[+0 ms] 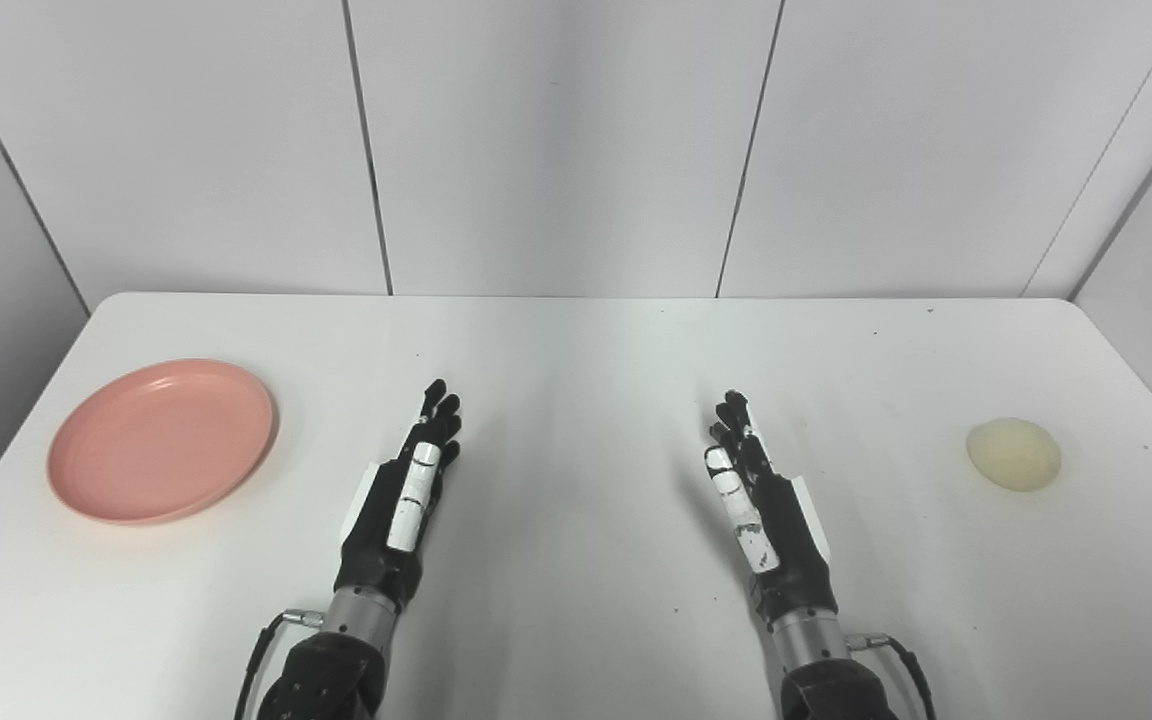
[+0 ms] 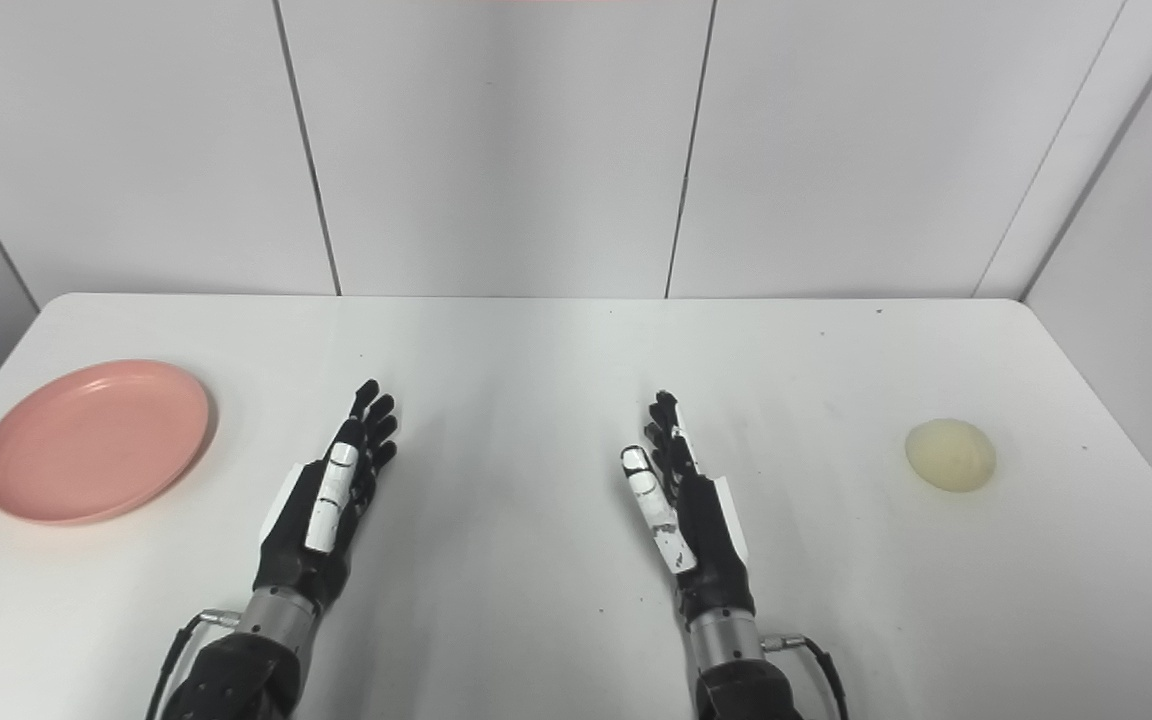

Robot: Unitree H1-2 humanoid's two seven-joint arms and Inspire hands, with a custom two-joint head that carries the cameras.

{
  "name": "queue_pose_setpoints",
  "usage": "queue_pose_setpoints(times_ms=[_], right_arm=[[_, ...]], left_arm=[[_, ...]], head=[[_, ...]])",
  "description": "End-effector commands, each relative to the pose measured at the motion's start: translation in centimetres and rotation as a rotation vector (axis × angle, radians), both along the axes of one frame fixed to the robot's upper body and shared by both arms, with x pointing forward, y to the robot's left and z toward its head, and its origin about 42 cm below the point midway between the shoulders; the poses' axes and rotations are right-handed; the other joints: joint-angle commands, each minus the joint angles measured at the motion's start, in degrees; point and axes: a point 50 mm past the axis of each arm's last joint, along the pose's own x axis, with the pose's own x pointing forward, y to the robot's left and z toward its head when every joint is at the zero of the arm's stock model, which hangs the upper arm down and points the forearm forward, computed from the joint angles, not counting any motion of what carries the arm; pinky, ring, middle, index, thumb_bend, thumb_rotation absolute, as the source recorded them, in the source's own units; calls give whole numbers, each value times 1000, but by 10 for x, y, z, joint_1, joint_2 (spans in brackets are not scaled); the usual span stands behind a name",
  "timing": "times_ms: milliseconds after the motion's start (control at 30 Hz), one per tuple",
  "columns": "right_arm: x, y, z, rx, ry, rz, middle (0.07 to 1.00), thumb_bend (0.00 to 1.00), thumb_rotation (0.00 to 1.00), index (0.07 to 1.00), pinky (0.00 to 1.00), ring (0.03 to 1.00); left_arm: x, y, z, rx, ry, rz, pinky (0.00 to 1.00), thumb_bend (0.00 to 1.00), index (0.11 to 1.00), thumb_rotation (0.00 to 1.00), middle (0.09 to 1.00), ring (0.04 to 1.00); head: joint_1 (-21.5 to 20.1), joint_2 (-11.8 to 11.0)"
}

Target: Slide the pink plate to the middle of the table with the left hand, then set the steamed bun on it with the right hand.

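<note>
A pink plate (image 1: 162, 440) lies flat near the table's left edge, with nothing on it. A pale yellow steamed bun (image 1: 1013, 454) sits on the table near the right edge. My left hand (image 1: 406, 495) rests over the table's front middle, open, fingers stretched forward, well to the right of the plate. My right hand (image 1: 758, 500) is open too, fingers straight, well to the left of the bun. Neither hand touches anything.
The white table (image 1: 576, 360) has rounded far corners and meets grey wall panels at the back. Its left and right edges lie close to the plate and the bun.
</note>
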Motion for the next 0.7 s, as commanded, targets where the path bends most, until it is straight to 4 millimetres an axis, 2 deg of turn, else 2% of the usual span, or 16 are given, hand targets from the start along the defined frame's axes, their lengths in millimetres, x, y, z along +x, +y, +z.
queue_pose_setpoints(times_ms=[0,67,167,200,267,300,333,433,533,667], right_arm=[[4,1,8,-1,-32,-4,981,561,890,995,997,973],[4,0,8,-7,-30,-4,982,576,892,997,999,977],[4,-1,8,-8,-28,2,985,580,899,1000,1000,982],[3,-3,8,-11,-32,5,988,563,906,1000,1000,982],[3,-7,6,-14,-35,10,991,528,912,1000,994,980],[3,-9,6,-8,-33,14,993,526,910,1000,997,981],[3,-12,5,-6,-31,16,996,525,899,1000,999,985],[2,-21,1,-5,-27,19,993,530,886,1000,1000,983],[2,-31,-2,-1,-20,23,992,545,883,1000,1000,982],[0,-39,-3,0,-20,28,999,526,916,1000,1000,994]], left_arm=[[-6,-3,-4,23,-1,-24,1000,683,1000,1000,1000,1000],[-6,-3,-4,29,-4,-20,1000,695,1000,1000,1000,1000],[-6,-5,-4,12,-11,-14,1000,676,1000,1000,1000,1000],[-6,-6,-3,5,-16,-8,1000,662,1000,1000,1000,1000],[-2,-7,-2,-21,-23,9,1000,655,1000,1000,1000,1000],[2,-6,0,-41,-31,29,1000,646,1000,1000,1000,1000],[8,-5,2,-52,-43,55,1000,650,1000,1000,1000,1000],[24,-4,10,-84,-98,128,1000,653,1000,1000,1000,1000],[45,9,33,-112,-150,194,1000,663,1000,1000,1000,1000],[62,37,65,-112,-217,274,1000,720,1000,1000,999,1000]], head=[[0,-1],[1,-2],[24,-8],[50,-15],[74,-21],[80,-23],[116,-34],[148,-45],[194,-61],[218,-73]])
